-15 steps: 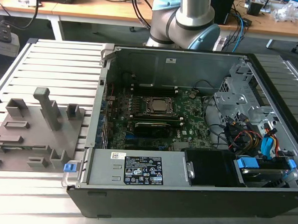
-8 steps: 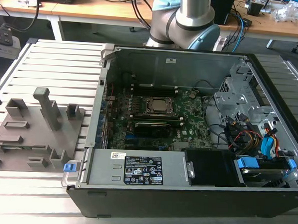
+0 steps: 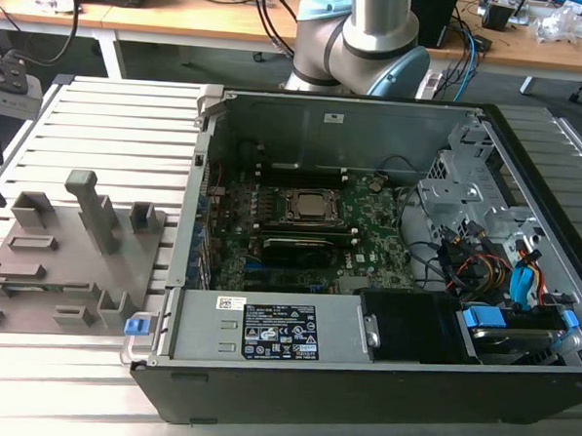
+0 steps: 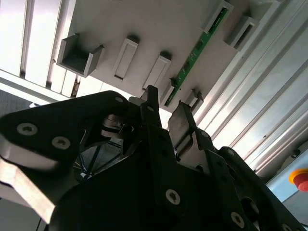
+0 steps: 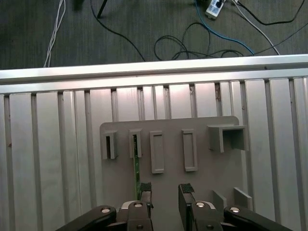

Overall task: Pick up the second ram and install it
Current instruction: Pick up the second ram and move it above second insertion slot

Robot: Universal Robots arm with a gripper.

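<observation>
Noted gripper point(image 5: 166, 188) partly open, holding nothing, poised over the grey fixture plate point(image 5: 173, 130). Second ram point(image 5: 136, 163) standing on edge in the plate's slotted holders, not yet grasped. Seemingly in line with one fingertip point(image 5: 146, 187) rather than the gap, though hard to judge. Risk: finger landing on the board's edge, bending it or tipping it from the slots.

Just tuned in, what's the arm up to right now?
The gripper hovers open over the grey holder plate and holds nothing. The ram stands on edge in its holders on that plate, near the fingertips but not gripped, so it has not yet been picked up. In the exterior view the open computer case sits to the plate's right.
</observation>
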